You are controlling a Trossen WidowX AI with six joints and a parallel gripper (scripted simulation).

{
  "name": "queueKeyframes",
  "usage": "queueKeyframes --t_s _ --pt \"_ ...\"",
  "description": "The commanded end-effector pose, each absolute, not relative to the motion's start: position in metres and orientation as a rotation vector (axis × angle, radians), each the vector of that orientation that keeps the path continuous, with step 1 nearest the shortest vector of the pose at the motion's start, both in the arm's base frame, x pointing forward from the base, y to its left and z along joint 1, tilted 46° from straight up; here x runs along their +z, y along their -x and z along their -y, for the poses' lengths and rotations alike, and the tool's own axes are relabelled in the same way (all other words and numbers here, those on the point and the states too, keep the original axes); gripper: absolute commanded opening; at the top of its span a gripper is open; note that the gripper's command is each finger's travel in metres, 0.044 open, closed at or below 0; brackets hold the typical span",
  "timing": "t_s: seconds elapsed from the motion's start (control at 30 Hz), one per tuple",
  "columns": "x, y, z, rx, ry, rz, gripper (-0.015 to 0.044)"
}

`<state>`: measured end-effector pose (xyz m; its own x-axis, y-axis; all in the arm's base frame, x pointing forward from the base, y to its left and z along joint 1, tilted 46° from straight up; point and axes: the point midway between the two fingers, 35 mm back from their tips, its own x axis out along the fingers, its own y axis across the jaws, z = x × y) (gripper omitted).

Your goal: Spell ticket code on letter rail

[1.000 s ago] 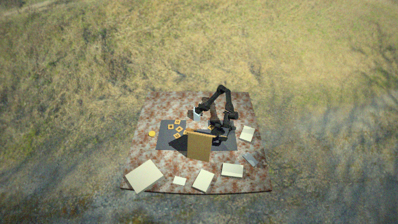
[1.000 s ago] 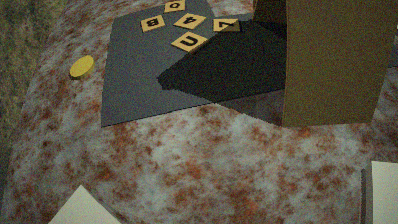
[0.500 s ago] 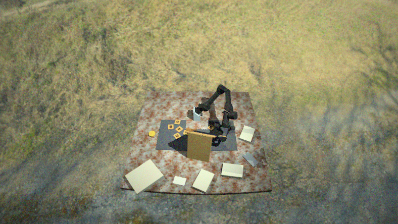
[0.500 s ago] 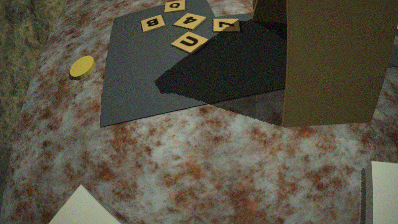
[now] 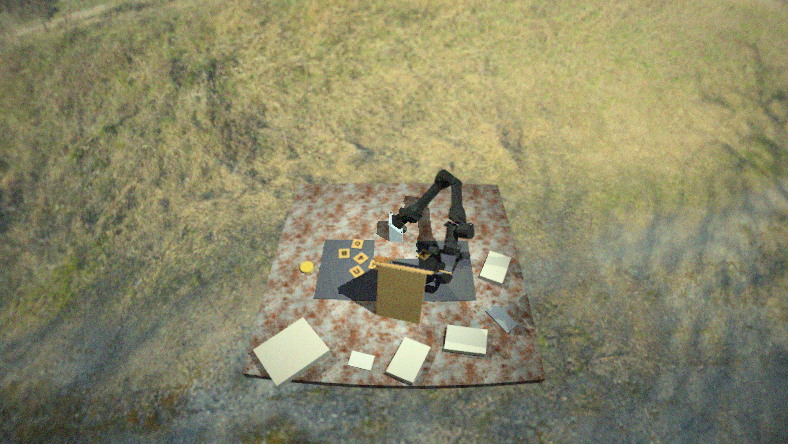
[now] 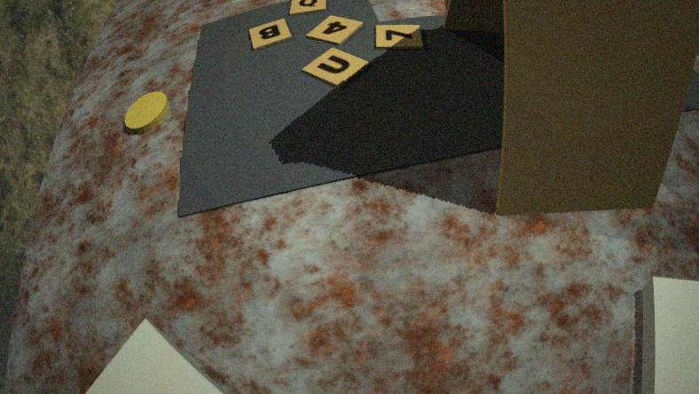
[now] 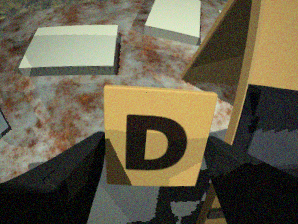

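My gripper [image 7: 156, 141] is shut on the D tile [image 7: 115, 107], gripping its two side edges, with the letter upright in the wrist view. The wooden board [image 5: 399, 292] [image 6: 586, 107] [image 7: 275, 45] stands beside the gripper and shows its back in the top and exterior views, so the rail's contents are hidden. Left of it lie the B tile [image 5: 344, 253] [image 6: 270, 33], 4 tile [image 5: 360, 257] [image 6: 334, 29], U tile [image 5: 356, 270] [image 6: 335, 65], 7 tile [image 6: 398, 36] and a tile like Q [image 5: 357, 243] [image 6: 308, 4]. Another tile [image 5: 423, 254] lies by the arm. I cannot read any ticket code.
A dark mat [image 5: 330, 284] [image 6: 220, 161] lies under the tiles. A yellow disc [image 5: 306, 266] [image 6: 146, 111] is at its left. Pale blocks [image 5: 291, 351] [image 5: 408, 359] [image 5: 465, 339] [image 5: 495, 266] stand around the front and right. A pale upright panel [image 5: 395, 228] is behind the board.
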<state>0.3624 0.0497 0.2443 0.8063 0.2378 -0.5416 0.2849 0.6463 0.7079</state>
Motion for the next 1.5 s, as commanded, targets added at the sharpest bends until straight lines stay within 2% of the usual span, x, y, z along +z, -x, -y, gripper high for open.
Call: queueKeyframes --t_s 0.0,1.47 --pt "0.242 -0.361 -0.049 -0.027 -0.882 -0.656 0.0000" --pt "0.226 -0.356 -0.034 -0.028 -0.881 -0.658 0.0000"
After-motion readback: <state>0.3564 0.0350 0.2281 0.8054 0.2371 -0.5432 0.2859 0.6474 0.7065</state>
